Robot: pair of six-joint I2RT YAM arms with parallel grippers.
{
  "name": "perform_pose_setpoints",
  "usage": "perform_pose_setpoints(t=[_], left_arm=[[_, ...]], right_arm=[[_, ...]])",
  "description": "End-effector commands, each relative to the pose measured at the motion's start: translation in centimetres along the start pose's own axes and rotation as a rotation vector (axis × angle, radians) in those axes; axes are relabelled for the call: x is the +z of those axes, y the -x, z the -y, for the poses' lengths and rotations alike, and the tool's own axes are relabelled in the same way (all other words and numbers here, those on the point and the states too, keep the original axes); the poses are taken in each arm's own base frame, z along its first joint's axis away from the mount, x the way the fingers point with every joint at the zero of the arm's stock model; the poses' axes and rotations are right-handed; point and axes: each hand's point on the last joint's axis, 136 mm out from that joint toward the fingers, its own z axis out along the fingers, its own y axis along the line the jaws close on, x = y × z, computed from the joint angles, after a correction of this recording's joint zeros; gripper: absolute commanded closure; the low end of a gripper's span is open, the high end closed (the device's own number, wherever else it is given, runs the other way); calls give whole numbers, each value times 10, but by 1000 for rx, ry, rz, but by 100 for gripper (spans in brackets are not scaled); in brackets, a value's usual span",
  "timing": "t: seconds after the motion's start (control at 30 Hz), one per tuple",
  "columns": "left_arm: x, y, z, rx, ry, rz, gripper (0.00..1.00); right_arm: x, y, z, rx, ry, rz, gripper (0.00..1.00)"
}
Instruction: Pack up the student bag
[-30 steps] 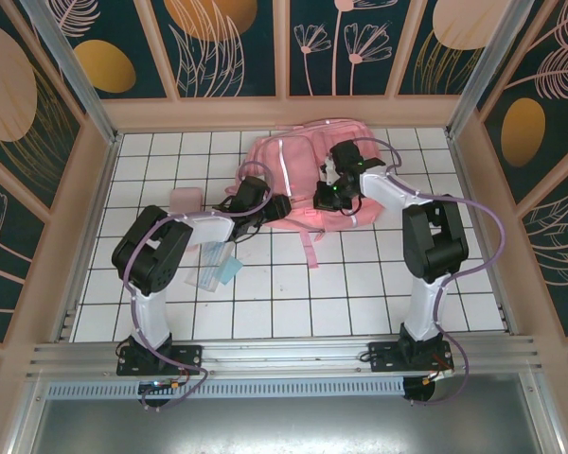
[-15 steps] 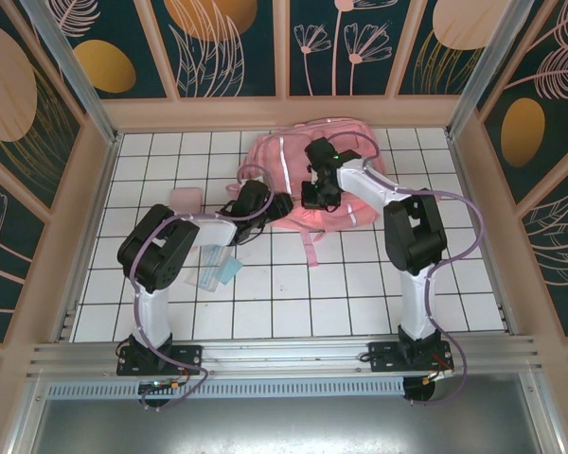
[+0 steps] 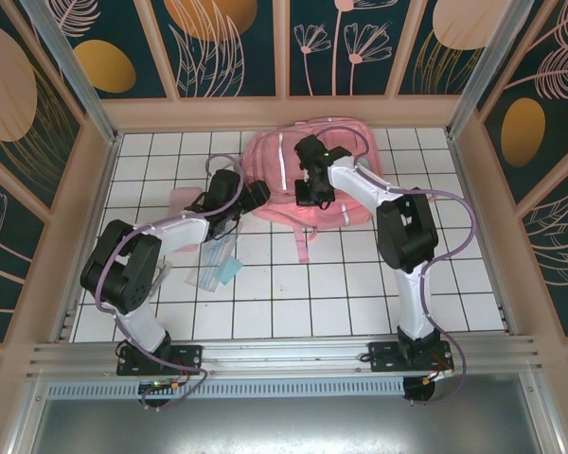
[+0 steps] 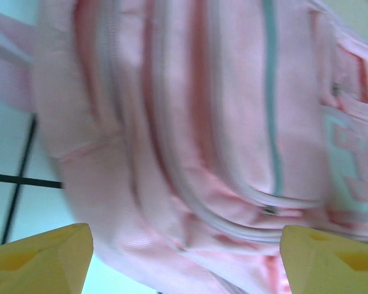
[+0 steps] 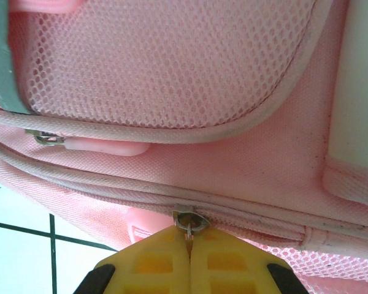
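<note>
Clear packet [image 3: 216, 265] on tiles, lower left of centre. Small pink case [image 3: 183, 200] beyond it. Left gripper [image 3: 256, 196] spread wide, empty, at backpack's left edge. Right gripper [image 5: 189, 236] pinched tight on zipper pull [image 5: 189, 220]. Pink backpack [image 3: 276, 156] lies flat, upper centre, near back wall.

student bag [image 3: 270, 161]: showing pale pink, with grey-white strips and pink mesh
table [image 3: 360, 284]: showing white tiles, dark grid lines
flat case [image 3: 183, 200], left of the student bag: showing pink
</note>
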Motion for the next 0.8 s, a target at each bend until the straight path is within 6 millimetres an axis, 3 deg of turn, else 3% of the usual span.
perform_pose_setpoints(t=[0.0,0.1,0.2,0.4,0.53,0.6,0.77], left_arm=[[19,-14,-28,16,80,-41,20],[43,-12,-20,14,56,-62,22],[61,-20,-24,10,58,-93,28],[65,-43,-27,-13,10,-140,44],[57,-50,-4,0,-61,-141,53],[55,-57,14,16,-102,-153,55],[48,-67,50,6,-200,-173,55]], right_arm=[[-20,23,-6,-46,3,66,100],[-29,26,-17,-61,55,55,100],[-32,21,-31,-63,134,18,100],[-21,12,-54,-2,303,-48,100],[-8,14,-62,49,320,-49,100],[0,21,-59,88,299,-27,100],[18,21,-78,76,220,2,100]])
